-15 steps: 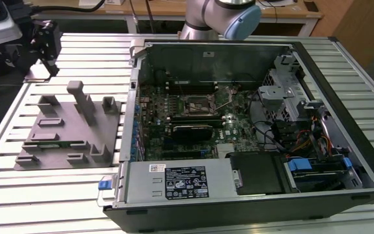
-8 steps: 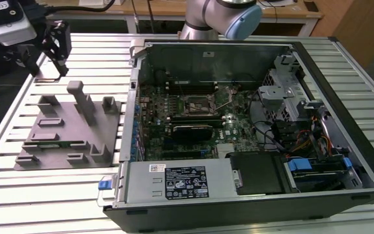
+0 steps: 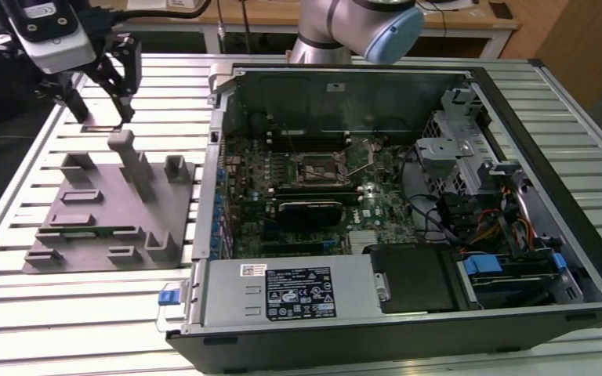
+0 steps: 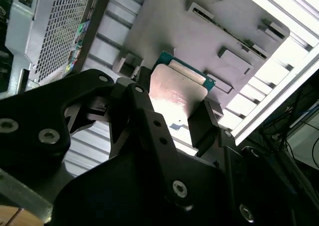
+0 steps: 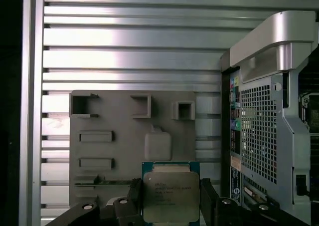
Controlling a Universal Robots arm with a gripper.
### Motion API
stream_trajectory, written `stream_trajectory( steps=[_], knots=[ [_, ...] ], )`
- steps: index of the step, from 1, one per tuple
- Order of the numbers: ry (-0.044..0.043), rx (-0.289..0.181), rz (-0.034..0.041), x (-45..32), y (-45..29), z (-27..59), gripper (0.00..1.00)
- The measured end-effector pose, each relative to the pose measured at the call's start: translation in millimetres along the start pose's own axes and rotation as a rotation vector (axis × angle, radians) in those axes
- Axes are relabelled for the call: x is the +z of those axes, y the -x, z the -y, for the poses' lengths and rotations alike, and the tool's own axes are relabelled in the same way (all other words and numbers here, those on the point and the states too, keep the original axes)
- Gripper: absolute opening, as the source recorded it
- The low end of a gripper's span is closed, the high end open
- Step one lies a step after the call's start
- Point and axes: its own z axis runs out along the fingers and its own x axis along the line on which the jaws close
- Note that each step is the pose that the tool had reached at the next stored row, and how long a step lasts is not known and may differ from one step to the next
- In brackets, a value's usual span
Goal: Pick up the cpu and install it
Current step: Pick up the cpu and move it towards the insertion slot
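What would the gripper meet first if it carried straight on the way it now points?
Most likely the grey tray: the gripper points down over it, jaws shut on the cpu, so the cpu would touch it first. How high it hangs is unclear.

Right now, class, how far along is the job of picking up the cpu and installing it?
Done: the cpu is off the grey tray, whose rounded pocket lies bare. In hand: the gripper clamps the cpu by its edges between its fingers, outside the computer case. Left: the install; the socket on the board holds no cpu.
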Motion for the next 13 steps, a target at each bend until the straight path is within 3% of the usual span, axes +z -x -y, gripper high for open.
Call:
stream_trajectory(
  steps=[13],
  knots=[
    [0.0000, 0.000, -0.0014, 1.6, 43.4, -0.4, 0.54]
  ],
)
